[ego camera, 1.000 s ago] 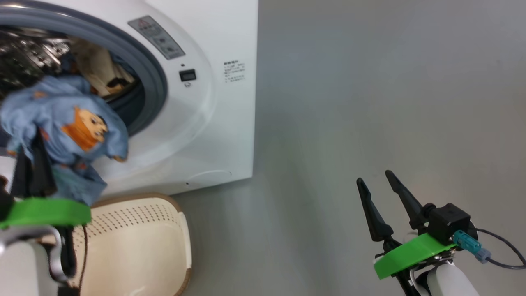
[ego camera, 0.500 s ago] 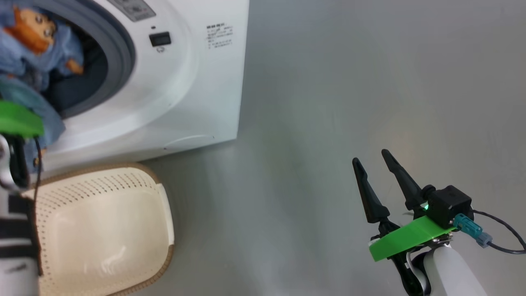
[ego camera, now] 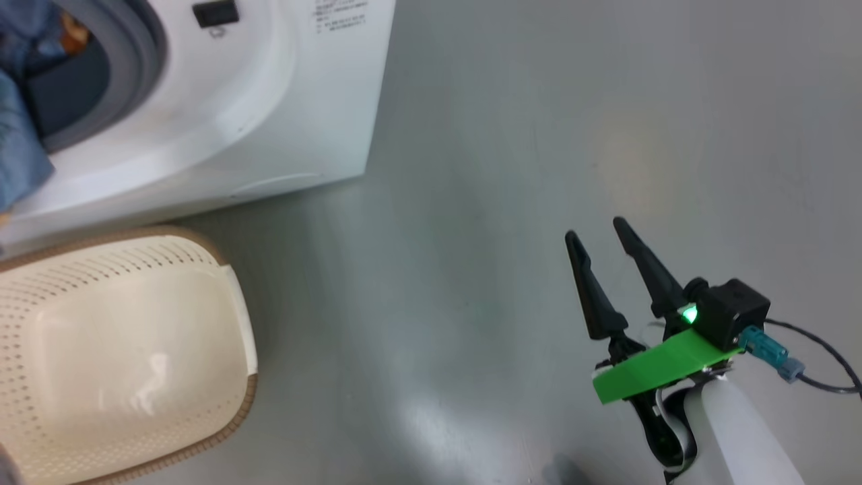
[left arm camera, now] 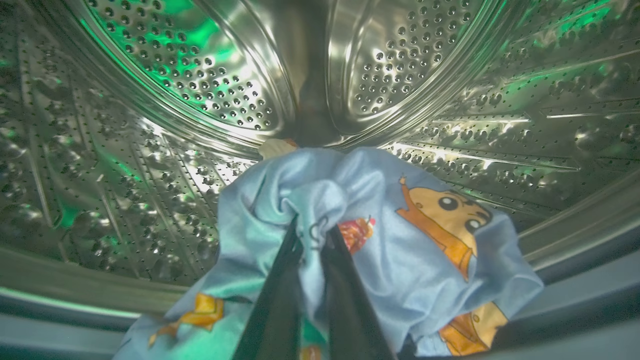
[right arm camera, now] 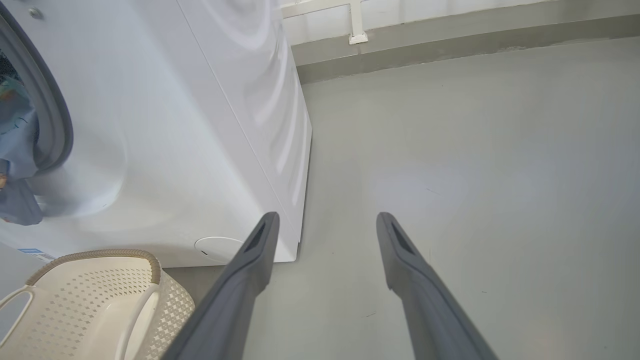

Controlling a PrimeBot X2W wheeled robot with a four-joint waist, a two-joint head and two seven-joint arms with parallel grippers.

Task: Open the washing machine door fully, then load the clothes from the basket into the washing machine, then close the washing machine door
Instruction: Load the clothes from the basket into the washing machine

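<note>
Gripping the cloth point(left arm camera: 400, 240), the left claw point(left arm camera: 312, 227) has its two dark fingers pressed close together on a gathered fold, with blue fabric bunched over and around the tips. The cloth, light blue with orange-brown bears, hangs from that pinch inside the drum point(left arm camera: 150, 125). It drapes down on both sides of the fingers toward the lower lip of the opening. A cream piece point(left arm camera: 274, 148) peeks out just behind its top edge, against the drum's back wall.

The left claw points from the mouth of the drum toward its back wall. The right claw point(ego camera: 595, 230) hangs over bare floor point(ego camera: 471, 269), well apart from the machine point(ego camera: 269, 101). Its fingers are spread wide with nothing between them, pointing up the head view and leaning slightly left. Its pale forearm enters from the lower right corner.

The left wrist view gives the grip itself and the perforated steel inside of the drum, lit with green reflections. The head view gives the outside: blue fabric at the mouth, within the grey seal point(ego camera: 145, 60), and the basket point(ego camera: 121, 350) on the floor just in front of the machine, below its opening. The right wrist view gives the machine's white side, the round cap point(right arm camera: 217, 247) low on its front, and the basket near that cap.
</note>
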